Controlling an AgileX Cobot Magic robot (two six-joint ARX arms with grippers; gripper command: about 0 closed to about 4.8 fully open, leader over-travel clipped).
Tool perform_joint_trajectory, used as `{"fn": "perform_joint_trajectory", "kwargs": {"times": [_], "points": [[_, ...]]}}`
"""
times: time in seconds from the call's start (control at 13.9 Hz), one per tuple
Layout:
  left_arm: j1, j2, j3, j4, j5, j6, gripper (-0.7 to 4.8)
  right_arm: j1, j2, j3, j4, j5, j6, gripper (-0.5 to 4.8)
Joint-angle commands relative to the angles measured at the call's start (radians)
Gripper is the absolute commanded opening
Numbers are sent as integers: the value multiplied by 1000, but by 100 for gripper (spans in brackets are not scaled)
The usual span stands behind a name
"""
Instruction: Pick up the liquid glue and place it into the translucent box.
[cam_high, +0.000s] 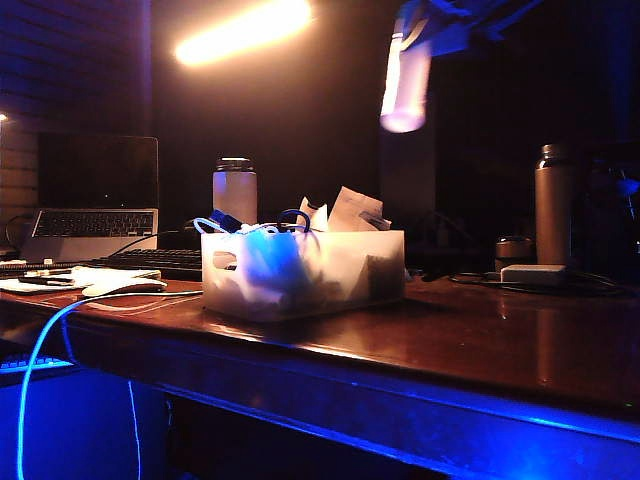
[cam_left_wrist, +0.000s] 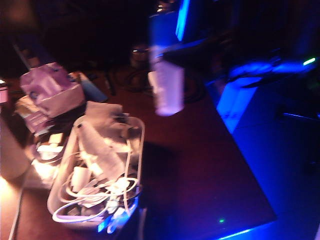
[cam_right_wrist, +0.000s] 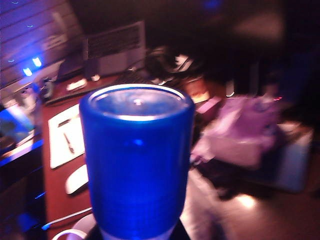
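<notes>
Dark wooden table (cam_high: 470, 350) across the exterior view, lit blue along its front edge. Open laptop (cam_high: 95, 205) at the back left, keyboard (cam_high: 150, 262) in front of it, white mouse (cam_high: 125, 287) and papers (cam_high: 60, 280) nearer the left edge. Translucent box (cam_high: 345, 275) near the middle of the table, crammed with white cables (cam_left_wrist: 95, 200), crumpled paper and blue-handled scissors (cam_high: 292, 218). White-bodied, dark-lidded bottle (cam_high: 235, 190) just behind the box; tall metal flask (cam_high: 553, 205) well apart at the right, a white adapter (cam_high: 533, 273) at its foot.

Right gripper (cam_high: 440, 30) high at the top of the exterior view, above and slightly right of the box, clamped on the liquid glue (cam_high: 406, 85). Bottle hanging in the air, blurred, clear of the box and the table. From the right wrist camera, only the bottle's blue-lit base and body seen close up, filling the middle.

Left gripper out of sight in every view; open or closed cannot be told.
</notes>
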Motion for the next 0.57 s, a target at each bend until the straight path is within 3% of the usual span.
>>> {"fn": "perform_joint_trajectory", "kwargs": {"times": [0.07,0.57], "points": [[0,-4,3,5,10,-4,-5,34,62,5,113,7,107,94],[0,-4,3,3,9,-3,-5,98,303,5,362,33,453,94]]}}
